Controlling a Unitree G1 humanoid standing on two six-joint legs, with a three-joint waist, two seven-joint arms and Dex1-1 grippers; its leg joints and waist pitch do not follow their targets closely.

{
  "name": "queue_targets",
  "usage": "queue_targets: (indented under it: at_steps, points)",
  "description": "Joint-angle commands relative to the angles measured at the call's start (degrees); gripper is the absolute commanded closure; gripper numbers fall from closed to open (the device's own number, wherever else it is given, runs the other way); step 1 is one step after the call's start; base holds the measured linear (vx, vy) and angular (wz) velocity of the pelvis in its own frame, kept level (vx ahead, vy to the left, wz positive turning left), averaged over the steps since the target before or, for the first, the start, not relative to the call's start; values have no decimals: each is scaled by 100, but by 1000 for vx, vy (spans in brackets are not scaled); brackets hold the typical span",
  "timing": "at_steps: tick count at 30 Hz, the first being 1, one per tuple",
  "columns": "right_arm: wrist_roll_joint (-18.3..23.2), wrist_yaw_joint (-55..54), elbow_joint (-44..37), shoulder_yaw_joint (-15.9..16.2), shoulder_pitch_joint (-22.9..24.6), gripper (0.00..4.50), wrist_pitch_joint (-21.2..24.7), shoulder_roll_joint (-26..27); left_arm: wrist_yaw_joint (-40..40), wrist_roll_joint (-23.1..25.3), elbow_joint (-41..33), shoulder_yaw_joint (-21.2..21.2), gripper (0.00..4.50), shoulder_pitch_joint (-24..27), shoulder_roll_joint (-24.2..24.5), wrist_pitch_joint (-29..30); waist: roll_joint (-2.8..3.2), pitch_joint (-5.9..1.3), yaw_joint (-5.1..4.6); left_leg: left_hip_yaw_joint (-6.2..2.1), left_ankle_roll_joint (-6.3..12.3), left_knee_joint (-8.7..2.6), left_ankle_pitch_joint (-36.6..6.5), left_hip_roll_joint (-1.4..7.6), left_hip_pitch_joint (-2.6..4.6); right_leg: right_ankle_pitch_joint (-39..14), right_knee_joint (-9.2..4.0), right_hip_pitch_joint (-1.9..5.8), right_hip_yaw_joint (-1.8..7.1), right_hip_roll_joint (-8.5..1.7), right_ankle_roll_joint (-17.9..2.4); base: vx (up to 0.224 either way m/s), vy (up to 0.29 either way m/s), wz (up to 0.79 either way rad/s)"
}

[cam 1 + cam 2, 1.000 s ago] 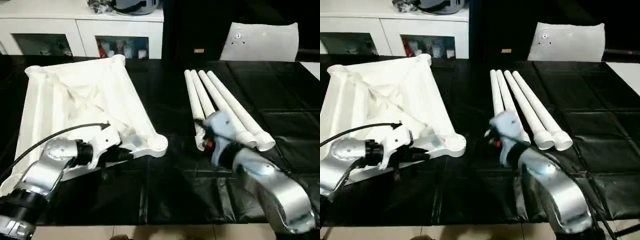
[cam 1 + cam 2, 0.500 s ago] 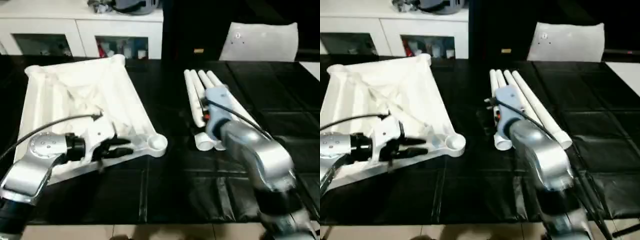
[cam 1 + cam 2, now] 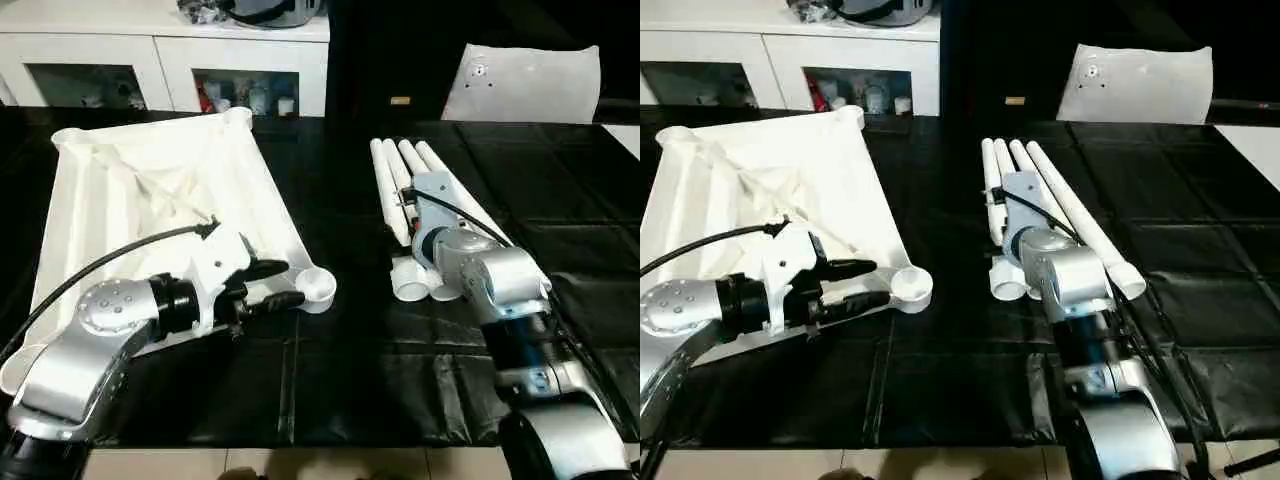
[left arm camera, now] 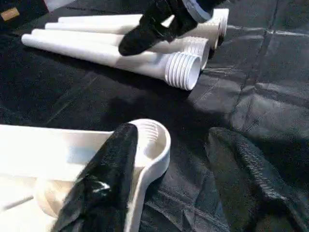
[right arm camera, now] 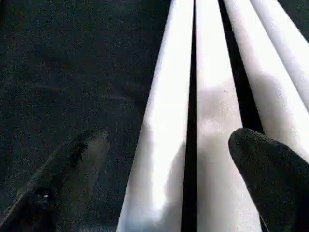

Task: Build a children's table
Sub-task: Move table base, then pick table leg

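Across the black quilted sheeting (image 3: 330, 390) that covers my work surface lie the parts of the children's table; the white plastic rectangular top (image 3: 150, 200) sits upside down on my left, its ribbed underside facing up and a round socket (image 3: 318, 285) at its near right corner; the four long white tapered tube legs (image 3: 405, 190) lie side by side to the right of it, well apart from the top, their threaded ends (image 4: 186, 71) pointing toward me; my left gripper (image 3: 270, 285) sits at that near right corner with its two black fingers parted, one finger (image 4: 104, 179) over the top's edge beside the socket and the other over the black sheeting, holding nothing; my right gripper (image 5: 169, 179) hangs over the legs with its fingers spread wide, one finger (image 5: 63, 169) above the black sheeting beside the outermost leg and the other above the legs, and I cannot tell whether either touches a leg; beyond the black surface stands a white glass-door cabinet (image 3: 160, 70) against the back of the room, with small items behind the glass; to the right of it a flat white sheet with a round fitting (image 3: 525, 85) leans upright against a dark background.
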Motion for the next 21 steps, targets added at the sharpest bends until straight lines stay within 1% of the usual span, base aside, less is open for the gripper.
queue_targets:
  at_steps: [1, 2, 3, 4, 5, 6, 7, 8, 9, 10, 11, 12, 13, 16, 19, 20, 21]
  points:
    - [17, 21, 305, -141, -191, 0, -165, 65, 83, 86, -151, -23, 152, -4, 74, 110, 34, -330, 6, -53, -241, -457, -325, 323, -14, -284, -346, 293, 346, -577, -1083, 0, 0, 0]
    - [39, 45, 394, -162, -234, 0, -199, 86, 90, 99, -162, -30, 139, -5, 88, 123, 45, -336, -11, -54, -243, -453, -344, 321, -12, -275, -334, 284, 344, -568, -1108, 0, 0, 0]
    - [43, 61, 492, -162, -277, 0, -231, 98, 99, 110, -180, -41, 139, 1, 103, 138, 45, -336, -11, -54, -243, -453, -344, 321, -12, -275, -334, 284, 344, -568, -1108, 0, 0, 0]
    - [63, 107, 745, -173, -391, 0, -312, 133, 109, 172, -214, -84, 139, 0, 163, 142, 31, -342, -6, -53, -230, -449, -289, 326, -14, -188, -327, 292, 341, -567, -1126, 0, 0, 0]
    - [69, 118, 841, -177, -434, 0, -340, 145, 109, 208, -224, -107, 139, -7, 194, 131, 45, -338, 4, -49, -215, -448, -259, 325, -17, -137, -327, 289, 341, -567, -1139, 0, 0, 0]
    - [28, 71, 1000, -174, -497, 0, -441, 148, 140, 126, -250, -78, 139, 2, 156, 209, 57, -343, 7, -51, -219, -444, -258, 327, -13, -121, -320, 288, 340, -571, -1146, 0, 0, 0]
    - [24, 54, 1071, -185, -529, 0, -464, 154, 146, 134, -262, -86, 139, -2, 170, 224, 32, -344, 4, -45, -228, -445, -246, 327, -15, -81, -316, 292, 336, -564, -1165, 0, 0, 0]
    - [19, 61, 1137, -192, -557, 0, -483, 158, 145, 139, -277, -97, 139, -7, 184, 232, 36, -345, 11, -39, -226, -442, -230, 327, -13, -54, -315, 288, 335, -561, -1173, 0, 0, 0]
    - [-29, 53, 1275, -172, -611, 0, -517, 158, 154, 95, -319, -88, 139, -4, 182, 289, 57, -350, 18, -41, -230, -438, -232, 327, -6, -46, -308, 282, 334, -564, -1178, 0, 0, 0]
    - [-60, 35, 1369, -172, -643, 0, -529, 164, 164, 61, -350, -78, 139, 10, 178, 330, 51, -349, 14, -41, -241, -442, -238, 327, -14, -32, -306, 288, 332, -560, -1193, 0, 0, 0]
    - [-51, 22, 1408, -201, -651, 0, -521, 175, 166, 72, -361, -87, 139, 23, 192, 329, 20, -343, 18, -40, -232, -445, -238, 330, -21, -47, -305, 295, 333, -565, -1184, 0, 0, 0]
    - [-33, 5, 1457, -249, -660, 0, -492, 193, 165, 107, -373, -112, 139, 44, 224, 319, 32, -345, 24, -41, -232, -446, -248, 332, -17, -73, -306, 294, 332, -573, -1179, 0, 0, 0]
    - [-32, -16, 1490, -268, -664, 0, -475, 203, 161, 115, -375, -121, 139, 55, 240, 330, 22, -340, 19, -37, -224, -446, -258, 328, -21, -108, -311, 290, 334, -562, -1148, 0, 0, 0]
    - [-26, -41, 1744, -302, -738, 0, -376, 249, 179, 82, -427, -105, 139, 85, 257, 400, 34, -344, 12, -32, -225, -442, -274, 325, -17, -155, -316, 283, 335, -565, -1155, 0, 0, 0]
    - [36, -41, 1955, -351, -806, 0, -290, 257, 189, 75, -448, -121, 139, 67, 279, 436, 24, -345, 13, -30, -227, -444, -305, 330, -8, -204, -318, 281, 333, -562, -1153, 0, 0, 0]
    - [50, -43, 2062, -397, -847, 0, -240, 261, 176, 89, -453, -143, 139, 56, 303, 456, 75, -340, 19, -40, -245, -448, -346, 332, -5, -252, -317, 270, 329, -566, -1163, 0, 0, 0]
    - [56, -36, 2125, -418, -873, 0, -190, 261, 175, 98, -456, -147, 139, 54, 313, 460, 52, -339, 15, -33, -255, -446, -368, 332, -10, -251, -326, 276, 332, -565, -1154, 0, 0, 0]
